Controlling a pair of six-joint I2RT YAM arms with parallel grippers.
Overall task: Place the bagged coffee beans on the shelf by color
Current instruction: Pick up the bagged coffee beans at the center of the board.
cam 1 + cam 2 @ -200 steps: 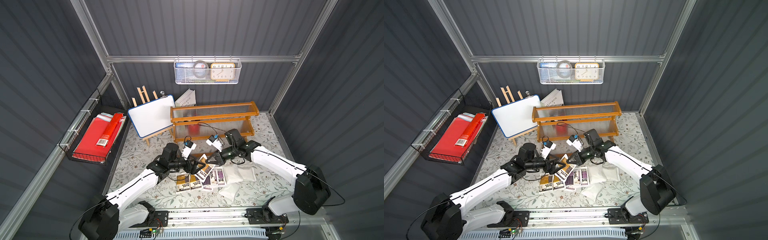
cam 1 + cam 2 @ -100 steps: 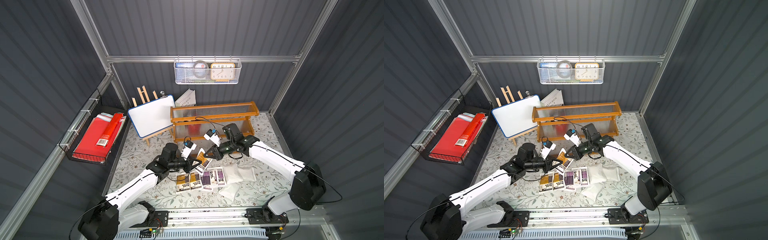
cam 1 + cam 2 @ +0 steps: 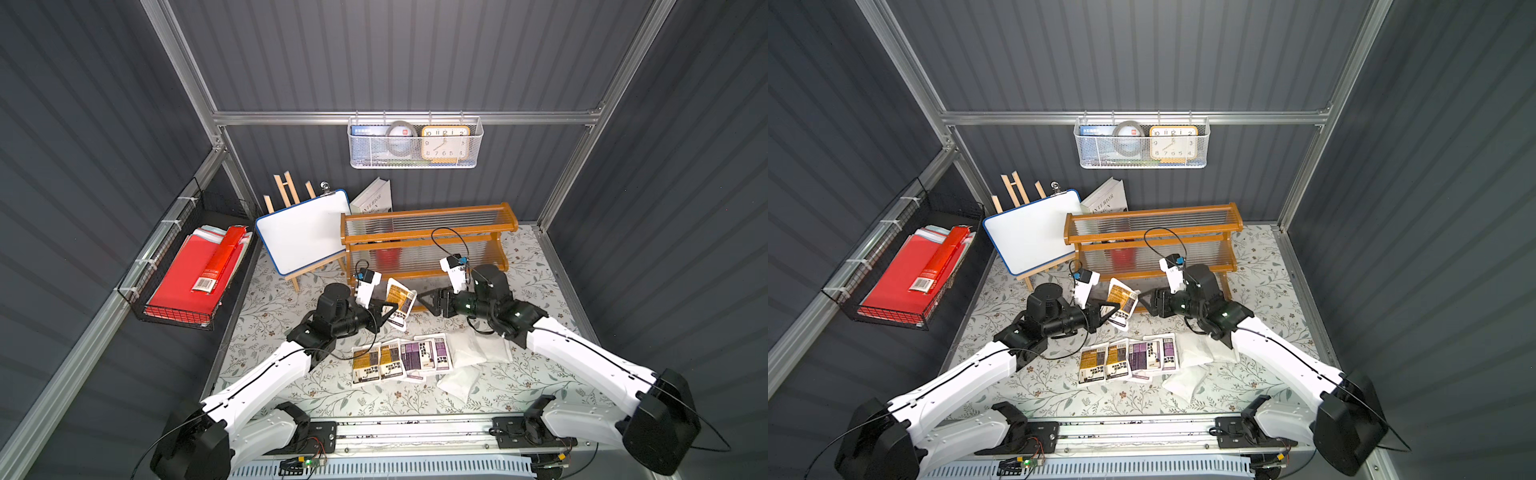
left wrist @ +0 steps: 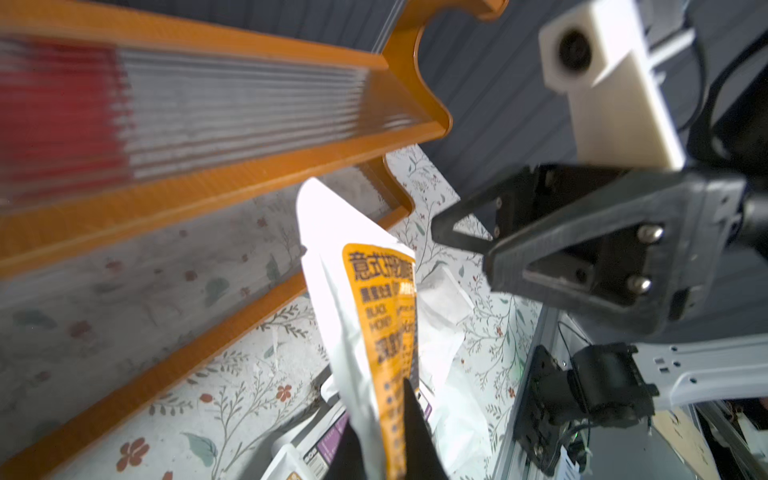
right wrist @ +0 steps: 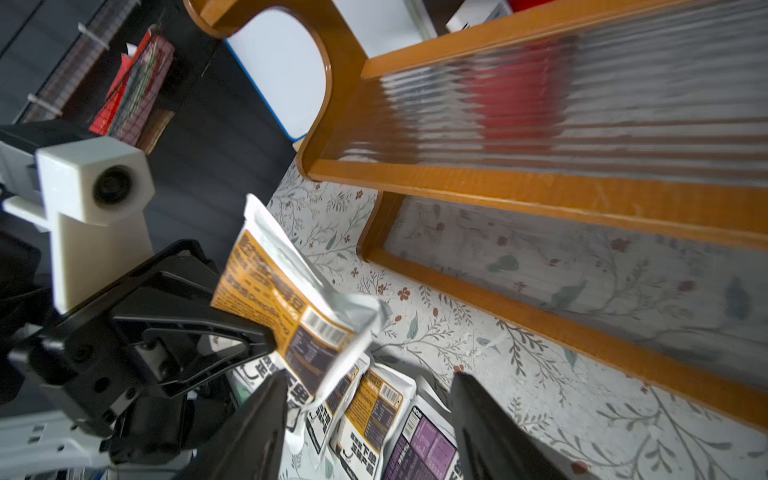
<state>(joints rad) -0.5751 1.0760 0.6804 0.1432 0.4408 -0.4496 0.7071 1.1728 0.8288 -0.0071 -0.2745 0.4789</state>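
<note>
1. No pouch lies on the shelf (image 3: 344, 237). In both top views its three ribbed tiers are bare, so I judge the task to be at its beginning.
2. The left pincer (image 3: 390, 309) is clamped on the orange pouch (image 3: 400, 300). It holds the pouch in the air, tilted, in front of the lowest tier, and the pouch does not touch the shelf.
3. The right pincer (image 3: 421, 301) stands just beside this pouch with its fingers apart. It holds nothing.
4. The other pouches are left to do.
   - A row of pouches (image 3: 401, 359) lies face up on the bench (image 3: 270, 307): two orange and two purple, touching each other.
   - Just beside the row lie three white pouches (image 3: 478, 351) with the plain back up. Their colour is hidden, so I think they must be turned before sorting.
5. The top views give the whole layout, but the grip itself is small in them.
6. The right wrist view shows more of the grip.
   - The left pincer bites the pouch at the middle of one long side, across from the barcode (image 5: 326, 328).
   - The right pincer's own two fingers stand well apart with nothing between them.
7. The left wrist view shows the orange label almost edge-on, with the open right pincer near it.
8. Both wrist views show a red thing (image 5: 519, 83) through the ribbed plastic. What it is I cannot tell.
</note>
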